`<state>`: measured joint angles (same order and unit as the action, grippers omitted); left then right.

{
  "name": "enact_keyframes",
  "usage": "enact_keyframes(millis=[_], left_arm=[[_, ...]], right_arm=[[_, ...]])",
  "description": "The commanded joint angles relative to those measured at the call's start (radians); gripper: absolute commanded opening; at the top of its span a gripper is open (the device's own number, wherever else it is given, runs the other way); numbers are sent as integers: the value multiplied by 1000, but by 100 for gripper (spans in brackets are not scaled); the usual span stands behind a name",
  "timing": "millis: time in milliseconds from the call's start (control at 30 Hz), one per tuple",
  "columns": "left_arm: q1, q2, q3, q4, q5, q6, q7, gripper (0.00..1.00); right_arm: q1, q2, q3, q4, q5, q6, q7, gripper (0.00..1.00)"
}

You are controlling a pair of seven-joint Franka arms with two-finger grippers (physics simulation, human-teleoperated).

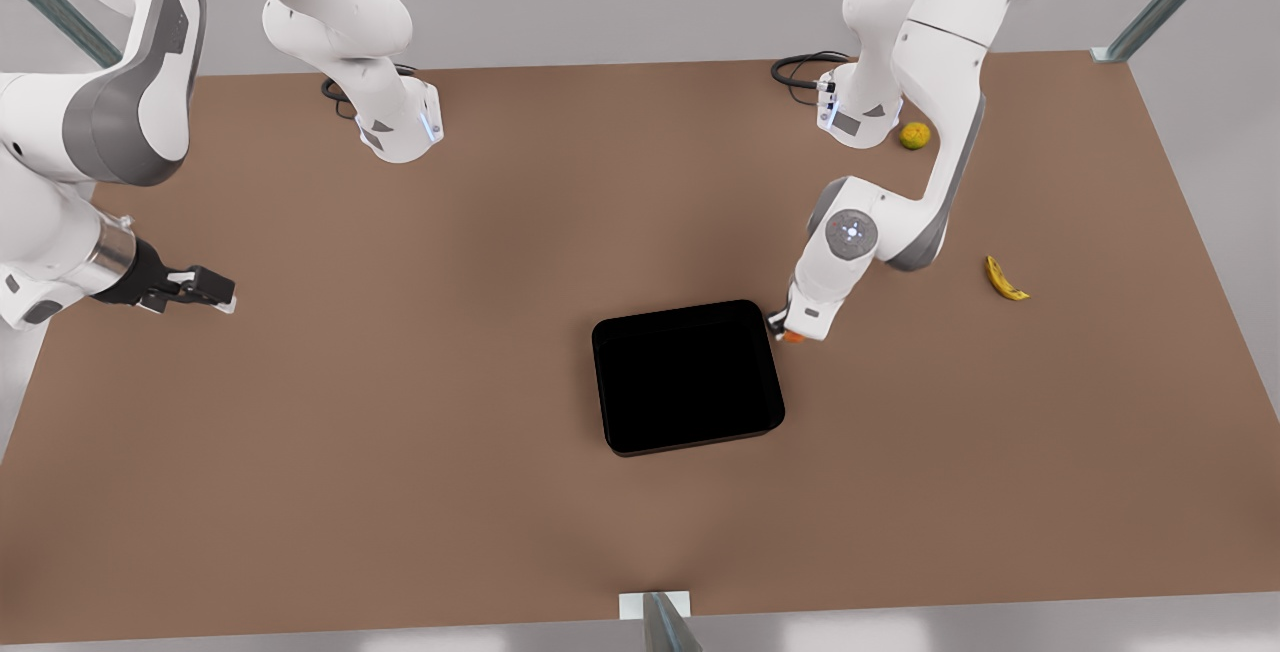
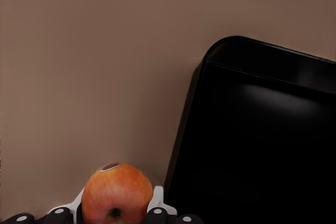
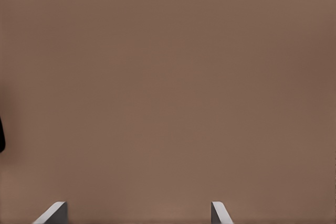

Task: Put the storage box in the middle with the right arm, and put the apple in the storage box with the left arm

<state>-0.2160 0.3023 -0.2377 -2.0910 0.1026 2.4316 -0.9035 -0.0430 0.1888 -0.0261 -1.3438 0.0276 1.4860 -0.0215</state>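
One apple [image 2: 117, 192] sits clamped between the left gripper's [image 1: 790, 330] fingers, just beside the storage box's [image 1: 688, 375] corner on the front view's right, that arm bent steeply down. Nothing shows inside the box. Right gripper [image 1: 205, 289] hovers well apart, fingers spread wide.

A yellow banana [image 1: 1006, 279] and a yellow-green round fruit [image 1: 914, 135] — well apart — on the brown table [image 1: 400, 382].

The red-orange apple [image 2: 116, 193] sits clamped in the left pincer [image 1: 793, 332], the matte-black storage box [image 1: 688, 376] flat just beside it.
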Motion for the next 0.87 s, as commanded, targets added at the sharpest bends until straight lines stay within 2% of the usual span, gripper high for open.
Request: enact_keyframes(millis=[0, 100, 233, 333, 367, 533, 600, 667, 700, 733, 767, 833], left_arm=[[-3, 0, 0, -1, -69, 1, 0, 50], [-97, 21, 0, 20, -69, 12, -104, 52], [-128, 133, 0, 155, -57, 14, -109, 52], [-143, 176, 0, 198, -57, 18, -109, 52], [-143, 175, 0, 200, -55, 18, -103, 100], [-140, 133, 0, 192, -55, -3, -101, 100], [-82, -21, 8, 198, -55, -270, 113, 100], [0, -147, 46, 215, -55, -428, 389, 100], [-3, -169, 136, 347, -55, -603, 552, 100], [3, -173, 199, 446, -69, -684, 652, 100], [47, -207, 207, 470, -72, -707, 726, 100], [35, -244, 204, 468, -70, -724, 721, 100]], right_arm=[[0, 0, 0, 0, 0, 0, 0, 100], [3, -2, 0, 2, 2, -1, 0, 100], [5, 14, 0, 2, -5, -1, -2, 100], [-8, 43, 6, 2, -5, 3, -3, 100], [-9, 44, 2, 3, -8, 3, -2, 100], [2, 55, 0, 45, -52, -4, -3, 100], [0, 57, 2, 45, -57, -6, -2, 100], [3, 58, 11, 43, -123, 2, 0, 100], [2, 58, 9, 43, -118, 0, 0, 100], [5, 58, 9, 43, -117, 2, 0, 100], [3, 58, 9, 43, -117, 2, -2, 100], [3, 61, 9, 43, -117, 3, -2, 100]])
